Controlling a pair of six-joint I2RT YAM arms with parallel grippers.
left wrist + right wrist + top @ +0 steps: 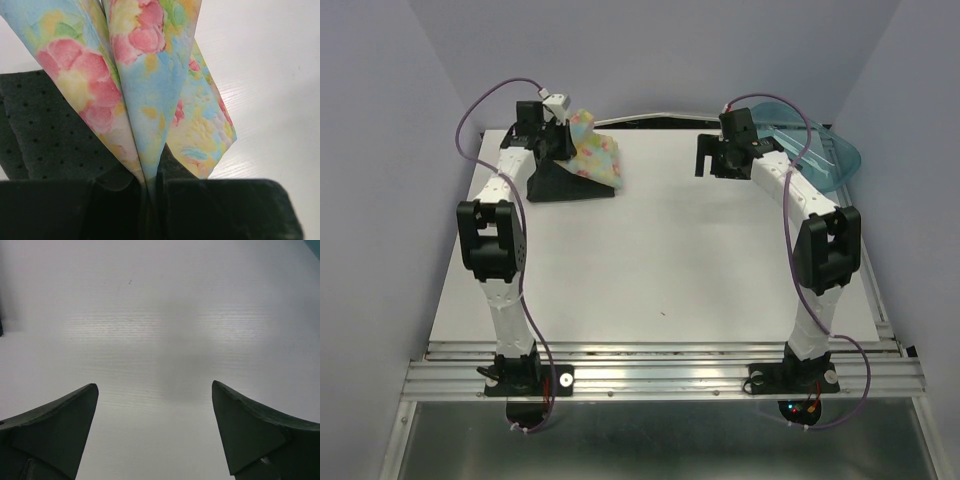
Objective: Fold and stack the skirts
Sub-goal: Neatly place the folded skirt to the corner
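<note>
Item one: floral skirt (150,100), at the far left of the table (670,260). We find a fold of it pinched in the left gripper (150,192), whose jaws are pressed together on the cloth. The rest fans away from them, draping onto the dark skirt (565,185).
Item two: dark skirt, lying on the table under and beside those jaws.
Item three: right gripper (154,386), jaws wide apart over bare tabletop, well apart from both skirts.
Item four: teal bin (835,155), far right.
</note>
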